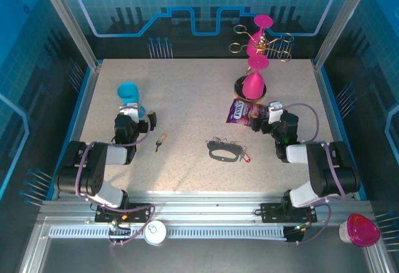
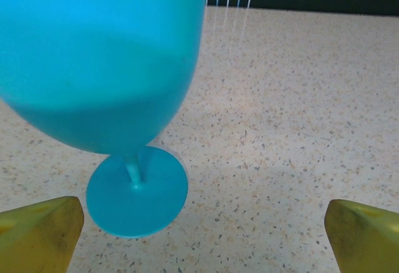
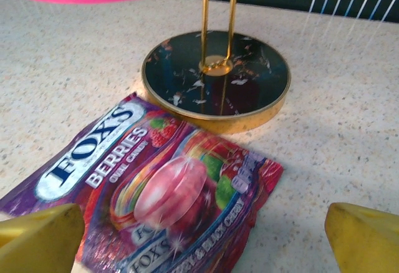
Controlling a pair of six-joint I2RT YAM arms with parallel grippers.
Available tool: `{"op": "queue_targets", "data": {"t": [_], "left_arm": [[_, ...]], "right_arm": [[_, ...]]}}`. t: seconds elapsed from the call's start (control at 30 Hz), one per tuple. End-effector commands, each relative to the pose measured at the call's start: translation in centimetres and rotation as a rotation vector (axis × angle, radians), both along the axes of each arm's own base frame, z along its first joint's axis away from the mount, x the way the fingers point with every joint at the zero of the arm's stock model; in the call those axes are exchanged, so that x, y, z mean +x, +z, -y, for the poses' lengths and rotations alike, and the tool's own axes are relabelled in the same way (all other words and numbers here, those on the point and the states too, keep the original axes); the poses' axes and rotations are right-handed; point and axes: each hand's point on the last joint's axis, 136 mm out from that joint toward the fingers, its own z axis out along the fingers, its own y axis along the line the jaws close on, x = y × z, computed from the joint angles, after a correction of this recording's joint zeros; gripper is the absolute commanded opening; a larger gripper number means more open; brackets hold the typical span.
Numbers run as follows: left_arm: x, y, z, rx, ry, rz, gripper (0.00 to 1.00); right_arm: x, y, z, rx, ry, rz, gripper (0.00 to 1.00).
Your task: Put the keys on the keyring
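1. A speckled pale table (image 1: 199, 92) sits inside a booth with blue patterned walls. Two robot arms are bolted at its near edge.
2. The keyring (image 1: 224, 154), a dark oval loop with small silver rings bunched at its far side, lies flat near the middle of the table, between the two arms. Either arm could probably reach it there.
3. A red-headed key (image 1: 245, 157) lies at the keyring's right end. From above I cannot tell whether it is threaded on or only touching.
4. A yellow-headed key (image 1: 161, 141) lies loose on the table, well apart from the keyring and nearer the left arm. It likely falls to that arm to fetch.
5. The left gripper (image 2: 202, 239) hangs low over the table with its yellow fingertips spread wide and nothing between them. It faces a blue goblet (image 2: 118, 67) standing upright, not the key.
6. The right gripper (image 3: 202, 242) is also spread wide and empty. It points at a purple snack packet (image 3: 156, 186) lying flat against the round base of a gold rack (image 3: 249, 80), which holds pink goblets (image 1: 254, 83).
7. Neither gripper is over a key or the keyring, so the task looks barely begun.
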Motion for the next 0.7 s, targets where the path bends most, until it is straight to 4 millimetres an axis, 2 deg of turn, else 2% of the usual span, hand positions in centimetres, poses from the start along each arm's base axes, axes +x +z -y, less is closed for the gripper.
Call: {"op": "queue_targets", "data": {"t": [0.0,0.13,0.27,0.33,0.47,0.5,0.67], "left_arm": [[-1.1,4.2,-1.4,-0.014,0.073,0.08,0.99],[-2.7,8.4,-1.6,-0.103,0.108,0.135,0.99],[-4.5,10.7,-0.2,-0.226,0.062,0.109,0.99],[-5.5,11.3,0.9,-0.296,0.014,0.067,0.99],[-7.0,11.5,4.0,-0.442,-0.097,-0.016,0.99],[-7.3,11.4,5.1,-0.466,-0.132,-0.038,0.98],[-8.5,9.8,10.5,-0.472,-0.245,-0.167,0.96]], "right_arm": [[0.2,5.2,0.0,-0.002,0.005,0.057,1.0],[-1.4,8.6,0.1,0.073,-0.057,0.094,1.0],[-3.7,9.6,-1.0,0.242,-0.088,0.017,0.96],[-5.1,9.4,-2.1,0.298,-0.079,-0.085,0.92],[-7.8,9.7,-5.5,0.323,0.047,-0.255,0.85],[-8.5,9.7,-6.7,0.315,0.098,-0.288,0.81],[-11.1,8.9,-11.9,0.235,0.223,-0.408,0.78]]}}
